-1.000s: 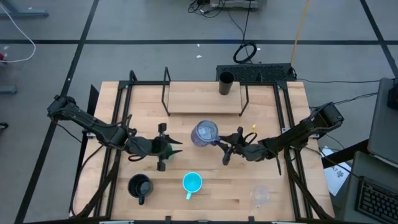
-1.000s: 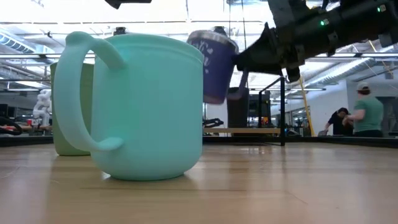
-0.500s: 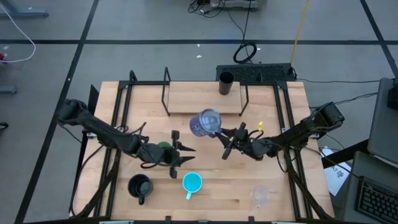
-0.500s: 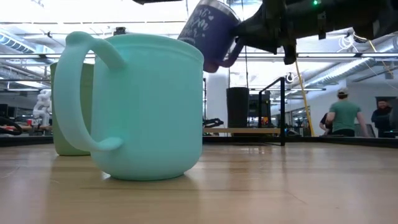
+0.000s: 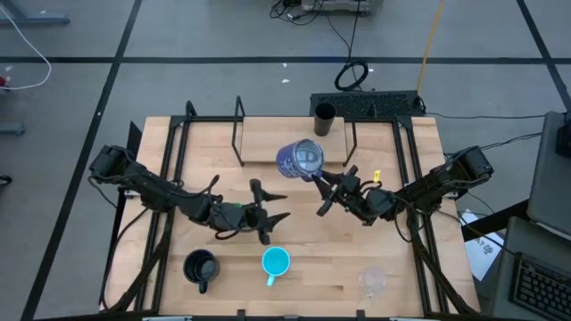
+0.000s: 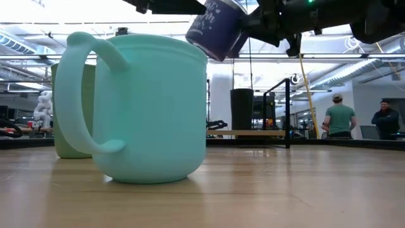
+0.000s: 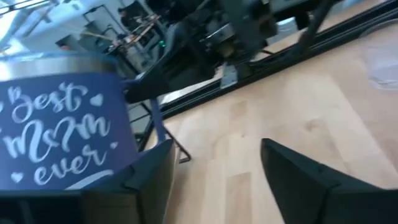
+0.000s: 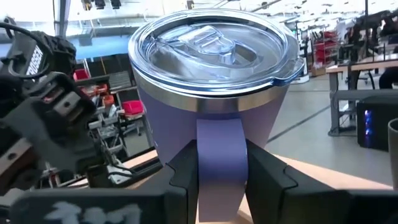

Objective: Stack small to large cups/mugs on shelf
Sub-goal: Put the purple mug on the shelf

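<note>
A wooden table (image 5: 393, 259) is standing on a grey floor crossed with dark lines, and in the low view two people (image 6: 340, 117) are standing far off in the room behind it. At the table's far edge the shelf (image 5: 277, 143) is holding only the dark tumbler (image 5: 324, 119), so the job looks barely started: one vessel up, five left.

The right gripper (image 5: 323, 193) is pinching the handle of the purple mug (image 5: 300, 160), its fingers (image 8: 273, 177) pressed against both sides of the strap, and is holding the mug tilted in the air just in front of the shelf. The mug is blue-purple with a steel rim, a clear lid and white lettering on its side. It has not been set down yet.

The left gripper (image 5: 268, 214) is hanging over the middle of the table with its fingers (image 7: 311, 180) spread apart and nothing between them; the green cup (image 5: 233, 214) is sitting just beside it, under the arm.

Still on the table near its front edge are the black mug (image 5: 200, 267), the cyan mug (image 5: 276, 262) and the clear cup (image 5: 373, 282), all upright and well apart from one another.
</note>
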